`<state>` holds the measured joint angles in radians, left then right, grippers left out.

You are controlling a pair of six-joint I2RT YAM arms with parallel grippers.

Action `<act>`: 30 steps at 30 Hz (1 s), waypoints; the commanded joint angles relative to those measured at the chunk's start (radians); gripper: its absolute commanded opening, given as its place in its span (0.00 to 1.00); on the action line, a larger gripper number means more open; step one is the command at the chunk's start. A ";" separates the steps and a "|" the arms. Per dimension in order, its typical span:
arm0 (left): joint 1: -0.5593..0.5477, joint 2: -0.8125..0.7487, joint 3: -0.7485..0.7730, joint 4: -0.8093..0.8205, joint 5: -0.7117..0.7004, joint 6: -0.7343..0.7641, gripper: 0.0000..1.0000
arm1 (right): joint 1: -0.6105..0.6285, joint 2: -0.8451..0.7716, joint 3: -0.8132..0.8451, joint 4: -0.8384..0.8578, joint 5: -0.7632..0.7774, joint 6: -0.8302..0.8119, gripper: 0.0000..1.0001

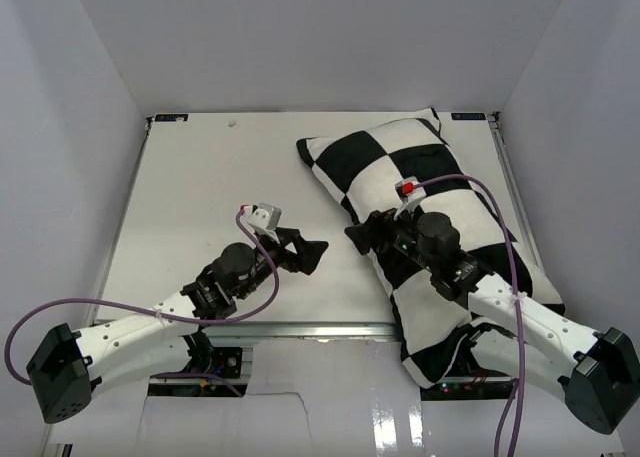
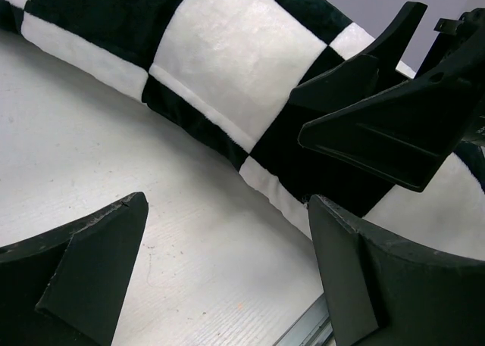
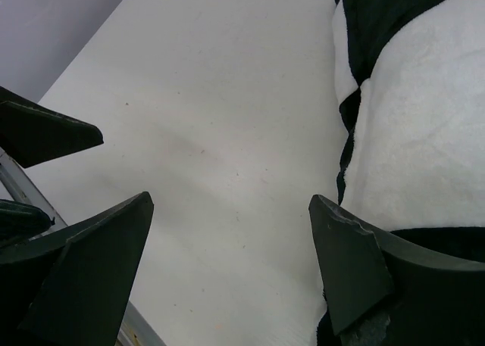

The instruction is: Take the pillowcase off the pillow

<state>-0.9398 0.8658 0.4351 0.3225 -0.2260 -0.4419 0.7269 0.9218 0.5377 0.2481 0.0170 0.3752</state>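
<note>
**Spotter:** How are your claws standing?

**Me:** I am holding my left claw [image 1: 305, 252] spread wide over bare table [image 1: 200, 177], pinching nothing. My right claw [image 1: 362, 235] is also gaping and gripping nothing. 1 of its fingers is hanging over the table and the other is sitting at the checkered edge of the pillowcase [image 1: 400, 157].

**Spotter:** And the pillow?

**Me:** I am not seeing it at all. I am judging that it is lying inside the cover, which is stretching diagonally across the right side of the table, its near end drooping over the front edge.

**Spotter:** What is worrying you?

**Me:** 3 things. My 2 claws are pointing at each other, tips just apart, so if I am closing in from both sides they could be knocking together. If I am biting too deep at this edge, I am probably catching the filling along with the plush, and then I am dragging the whole bundle instead of peeling the cover. With 1 end already overhanging, a pull toward me risks tipping everything off the table.

**Spotter:** Where is the opening?

**Me:** I cannot tell from here, so gripping a sewn side is another risk.
</note>
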 commanded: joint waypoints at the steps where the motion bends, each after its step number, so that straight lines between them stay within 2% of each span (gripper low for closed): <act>1: -0.007 -0.016 0.022 0.018 0.017 0.003 0.98 | 0.003 -0.018 0.027 0.026 0.031 0.007 0.90; 8: -0.007 0.041 0.068 0.007 0.059 -0.024 0.98 | 0.005 -0.069 0.038 -0.026 0.133 0.039 0.90; 11: -0.004 0.116 0.126 -0.054 0.010 -0.070 0.98 | 0.003 -0.138 0.039 -0.075 0.262 0.079 0.90; 15: 0.016 0.280 0.295 -0.137 0.003 -0.127 0.98 | 0.003 -0.273 0.009 -0.128 0.434 0.096 0.90; 20: 0.048 0.572 0.499 -0.217 0.019 -0.164 0.98 | 0.003 -0.495 -0.123 -0.018 0.469 0.060 0.90; 23: 0.065 0.726 0.615 -0.211 0.027 -0.167 0.98 | 0.003 -0.543 -0.139 -0.020 0.486 0.059 0.90; 28: 0.111 0.964 0.778 -0.181 0.132 -0.205 0.98 | 0.003 -0.537 -0.125 -0.046 0.511 0.056 0.90; 30: 0.124 1.085 0.884 -0.201 0.155 -0.202 0.95 | 0.002 -0.531 -0.124 -0.046 0.511 0.051 0.90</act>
<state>-0.8360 1.8606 1.2121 0.1432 -0.1349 -0.6258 0.7269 0.3878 0.4072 0.1738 0.4835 0.4377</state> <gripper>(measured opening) 0.964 0.900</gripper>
